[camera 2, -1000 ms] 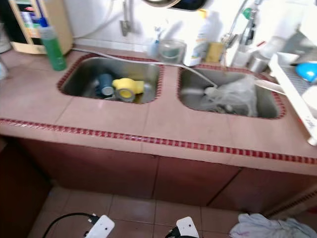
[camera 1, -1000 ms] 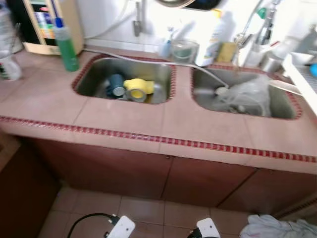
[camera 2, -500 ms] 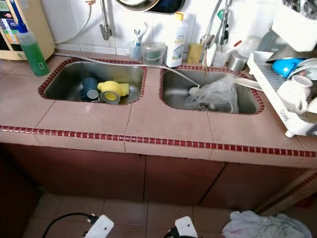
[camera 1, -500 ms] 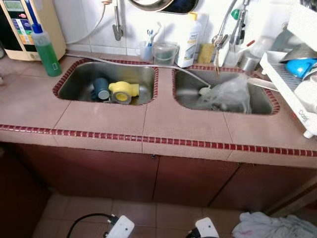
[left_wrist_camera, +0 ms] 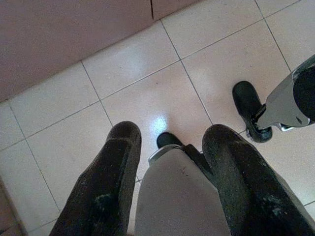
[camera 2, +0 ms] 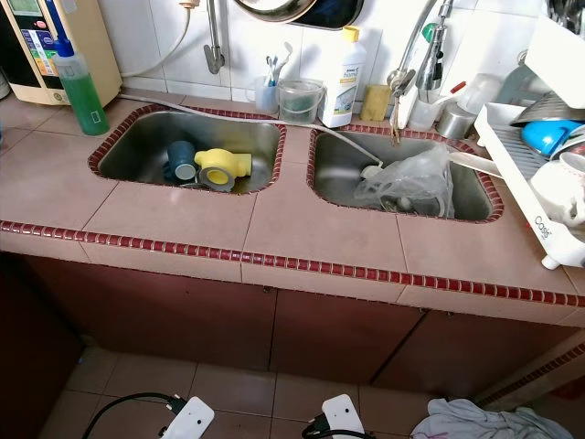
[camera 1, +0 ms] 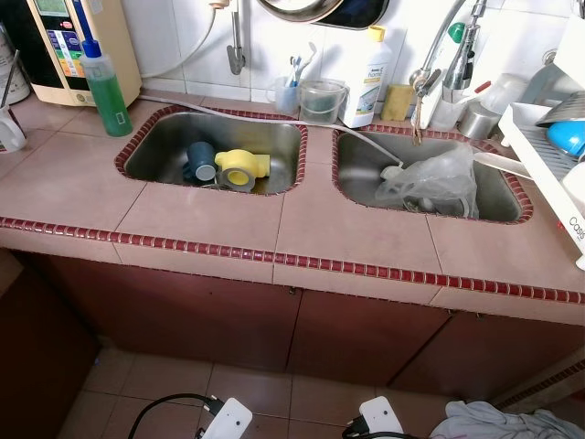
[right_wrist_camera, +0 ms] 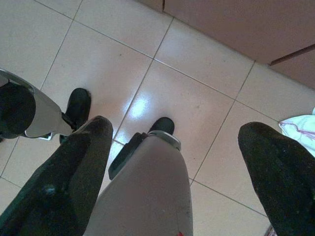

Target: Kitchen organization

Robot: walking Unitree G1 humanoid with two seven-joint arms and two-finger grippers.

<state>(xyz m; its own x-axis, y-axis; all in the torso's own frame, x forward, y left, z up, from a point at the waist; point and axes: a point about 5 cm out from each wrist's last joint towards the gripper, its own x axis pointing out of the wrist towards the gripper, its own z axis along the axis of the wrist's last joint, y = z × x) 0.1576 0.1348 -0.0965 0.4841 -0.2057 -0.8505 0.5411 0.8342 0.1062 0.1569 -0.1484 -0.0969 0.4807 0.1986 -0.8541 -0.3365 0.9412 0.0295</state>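
A double steel sink is set in a pink tiled counter. In the left basin a blue cup and a yellow cup lie on their sides. The right basin holds a crumpled clear plastic bag over some dishes. Both arms hang low beside my legs. My left gripper is open above the floor tiles with nothing in it. My right gripper is also open and empty, its fingers wide apart.
A green soap bottle and a water purifier stand at the back left. A white detergent bottle, a clear tub and a tap line the back wall. A white dish rack sits at right. A cloth lies on the floor.
The whole picture has shifted and sharpened as the camera moved; the counter now sits a little more squarely in view. Nothing on the counter or in the sinks has moved.
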